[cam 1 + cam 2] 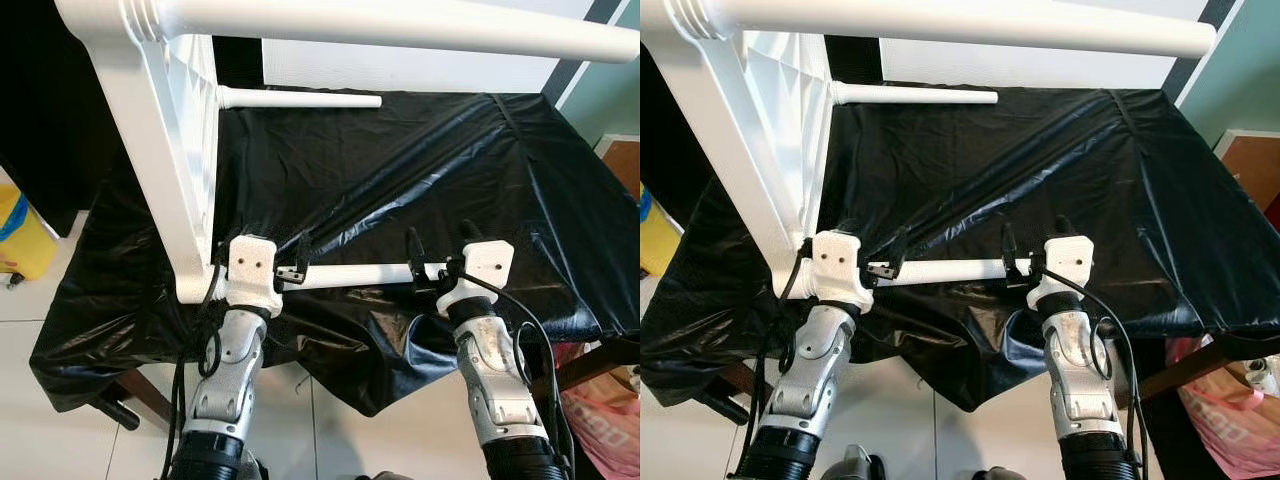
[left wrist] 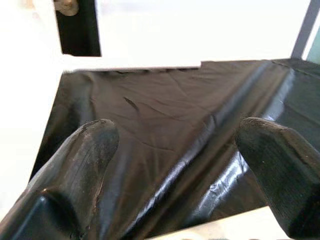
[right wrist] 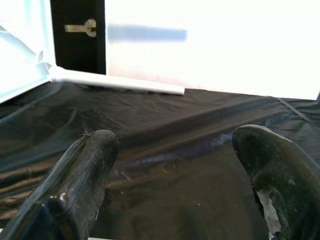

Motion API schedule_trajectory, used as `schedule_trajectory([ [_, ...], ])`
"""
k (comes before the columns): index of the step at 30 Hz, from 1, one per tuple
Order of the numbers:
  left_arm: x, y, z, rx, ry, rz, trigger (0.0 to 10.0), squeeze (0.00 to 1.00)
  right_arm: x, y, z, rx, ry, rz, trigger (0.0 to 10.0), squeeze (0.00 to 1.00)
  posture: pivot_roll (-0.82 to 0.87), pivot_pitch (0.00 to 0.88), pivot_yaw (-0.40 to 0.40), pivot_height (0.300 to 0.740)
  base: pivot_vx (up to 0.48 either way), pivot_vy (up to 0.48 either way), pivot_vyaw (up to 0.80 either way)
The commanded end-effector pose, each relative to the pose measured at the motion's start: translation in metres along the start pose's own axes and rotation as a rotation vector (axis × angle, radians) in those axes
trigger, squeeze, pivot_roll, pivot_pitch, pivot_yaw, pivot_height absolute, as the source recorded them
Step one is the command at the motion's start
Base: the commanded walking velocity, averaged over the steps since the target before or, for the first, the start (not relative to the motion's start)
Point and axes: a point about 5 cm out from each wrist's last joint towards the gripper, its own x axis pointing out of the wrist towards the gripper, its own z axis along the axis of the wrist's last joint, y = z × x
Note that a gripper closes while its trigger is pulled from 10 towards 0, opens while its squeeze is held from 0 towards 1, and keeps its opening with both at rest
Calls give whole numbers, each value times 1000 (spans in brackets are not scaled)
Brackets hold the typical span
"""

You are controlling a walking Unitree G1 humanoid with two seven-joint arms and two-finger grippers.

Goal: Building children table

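Black plastic sheeting [image 1: 480, 170] covers the counter, with pale floor tiles below its near edge. On it the white children's table [image 1: 170, 150] lies tipped on its side, its top standing upright at the robot's left and its legs reaching out sideways. 1 leg [image 1: 520, 35] runs across overhead, another [image 1: 300, 99] sticks out further back, and the near leg [image 1: 350, 275] lies along the sheeting just in front of the robot. The left gripper [image 1: 296, 262] sits at that leg's table end and the right gripper [image 1: 428, 262] at its free end; both wrist views show the jaws spread wide, holding nothing, with the leg just below them. It looks like the leg-fitting step. Next, I'd guess, both jaws need to close on the near leg to seat or tighten it into the corner without tipping the table.
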Motion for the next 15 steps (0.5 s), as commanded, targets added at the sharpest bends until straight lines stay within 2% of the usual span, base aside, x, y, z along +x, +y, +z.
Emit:
schedule_trajectory([
  [1,-3,-4,-5,-27,9,-9,10000,0,-5,1,-7,-2,21,-1,10000,302,22,39,-71,740,0,0,0],
  [2,-4,-5,-7,-52,9,-16,10000,0,-7,1,-9,-1,30,-2,10000,451,23,31,-69,740,0,0,0],
  [3,-6,-4,-8,-78,4,-18,10000,59,-9,2,-12,23,31,8,10000,1000,26,24,-68,740,0,0,0],
  [4,-6,-4,-9,-90,-2,-16,10000,59,-10,3,-14,38,29,15,10000,1000,26,24,-68,740,0,0,0],
  [5,-6,-5,-8,-115,-21,-32,10000,1000,-10,3,-15,28,33,14,10000,1000,28,14,-72,740,0,0,0],
  [9,-5,-8,-7,-118,-37,-59,10000,1000,-9,5,-16,8,33,14,10000,1000,29,13,-74,740,0,0,0],
  [10,-4,-11,-9,-90,-19,-83,10000,1000,-7,7,-14,5,23,35,10000,820,33,10,-73,740,0,0,0],
  [11,-2,-16,-11,-67,3,-112,10000,0,-4,8,-9,-28,-3,54,10000,0,41,5,-72,740,0,0,0],
  [14,-1,-20,-13,-59,23,-142,10000,0,-2,8,-5,-54,-21,66,10000,0,43,4,-71,740,0,0,0],
  [15,0,-23,-12,-60,29,-162,10000,0,1,7,-1,-100,-39,65,10000,0,47,0,-69,740,0,0,0],
])
